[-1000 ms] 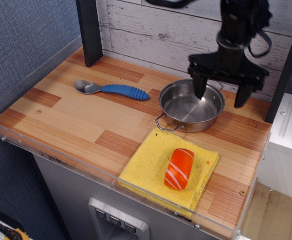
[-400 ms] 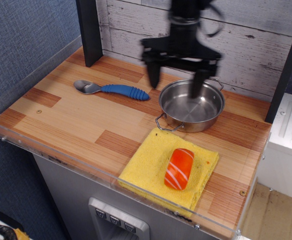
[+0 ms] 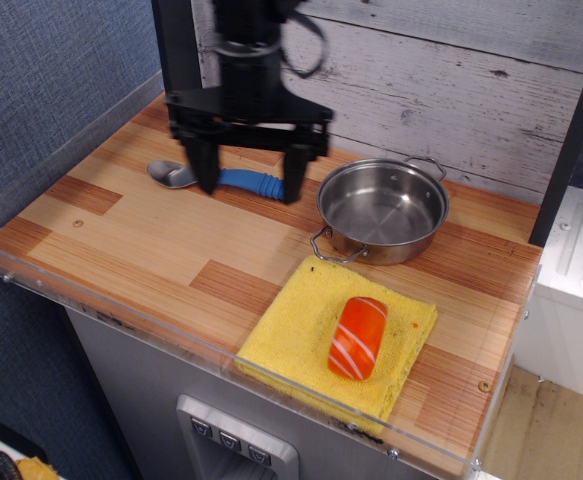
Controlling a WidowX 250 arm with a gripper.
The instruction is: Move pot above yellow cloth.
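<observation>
The shiny steel pot [image 3: 383,209] with two wire loop handles stands on the wooden counter, just behind the yellow cloth [image 3: 301,325], touching or nearly touching its far edge. The cloth lies near the front edge with an orange-red white-striped toy [image 3: 358,336] on it. My black gripper [image 3: 251,184] hangs open and empty to the left of the pot, over the blue-handled spoon [image 3: 236,180], with its fingers spread either side of the spoon's handle.
A black post [image 3: 179,60] stands at the back left, and a dark post runs down the right edge. A clear plastic wall [image 3: 121,315] rims the front and left of the counter. A white plank wall is behind.
The gripper has swept left, from above the pot's right rim, across the pot, to over the spoon. It stayed open. The pot, cloth and toy have not moved.
</observation>
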